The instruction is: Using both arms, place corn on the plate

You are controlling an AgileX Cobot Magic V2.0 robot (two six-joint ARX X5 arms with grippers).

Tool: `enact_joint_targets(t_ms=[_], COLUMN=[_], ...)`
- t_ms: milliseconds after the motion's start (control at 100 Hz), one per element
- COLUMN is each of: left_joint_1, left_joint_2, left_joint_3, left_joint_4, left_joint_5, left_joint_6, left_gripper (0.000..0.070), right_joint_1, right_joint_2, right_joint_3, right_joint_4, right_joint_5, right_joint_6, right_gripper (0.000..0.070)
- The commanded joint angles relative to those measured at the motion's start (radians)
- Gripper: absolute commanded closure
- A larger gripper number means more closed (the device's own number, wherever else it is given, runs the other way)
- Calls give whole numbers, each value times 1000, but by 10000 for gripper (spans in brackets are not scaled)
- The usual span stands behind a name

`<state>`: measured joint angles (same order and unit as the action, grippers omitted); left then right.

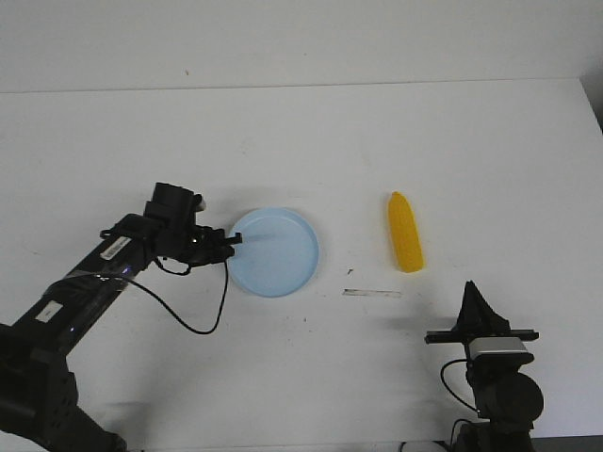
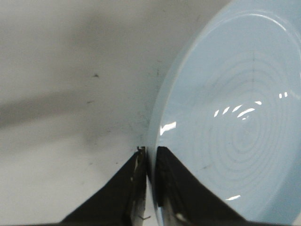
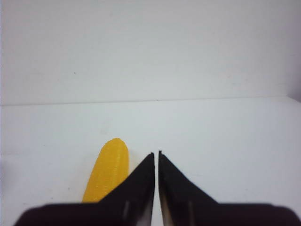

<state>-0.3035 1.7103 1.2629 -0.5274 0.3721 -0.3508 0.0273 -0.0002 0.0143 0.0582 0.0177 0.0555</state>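
Your left gripper (image 1: pixel 229 244) is pinching the plate (image 1: pixel 283 268) at its left rim; the left wrist view shows the jaws nearly together with the rim edge between them. The plate sits flat on the counter (image 1: pixel 301 141), left of centre.

The corn (image 1: pixel 406 232) lies on the counter right of the plate, well apart from it, not touched by anything. Its long axis runs roughly front to back, tapered tip pointing away from you.

Your right gripper (image 3: pixel 156 157) is pressed together, holding nothing, parked near the front edge. The corn is ahead of it and a bit to its left, so the right arm is the nearer one. You'd likely need to spread the jaws and close across the cob's width, not along it.

Short strip of tape (image 1: pixel 371 293) lies between corn and gripper.
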Motion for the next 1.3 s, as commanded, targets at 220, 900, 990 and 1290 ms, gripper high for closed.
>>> enact_joint_targets(t_ms=[220, 900, 990, 1290], left_joint_1=[-71, 128, 163, 253], left_joint_2=[43, -316, -388, -679], left_joint_3=[14, -61, -121, -441], left_joint_4=[21, 206, 317, 626], left_joint_5=[-28, -327, -332, -331], left_joint_6=[-31, 241, 377, 491], left_gripper=[664, 700, 700, 700], right_joint_1=[2, 2, 2, 2], right_joint_2=[2, 2, 2, 2], right_joint_3=[-2, -2, -2, -2], right_joint_4=[13, 13, 13, 13], right_joint_5=[-1, -1, -1, 0], right_joint_6=[-4, -4, -4, -4], right_gripper=[687, 687, 687, 687])
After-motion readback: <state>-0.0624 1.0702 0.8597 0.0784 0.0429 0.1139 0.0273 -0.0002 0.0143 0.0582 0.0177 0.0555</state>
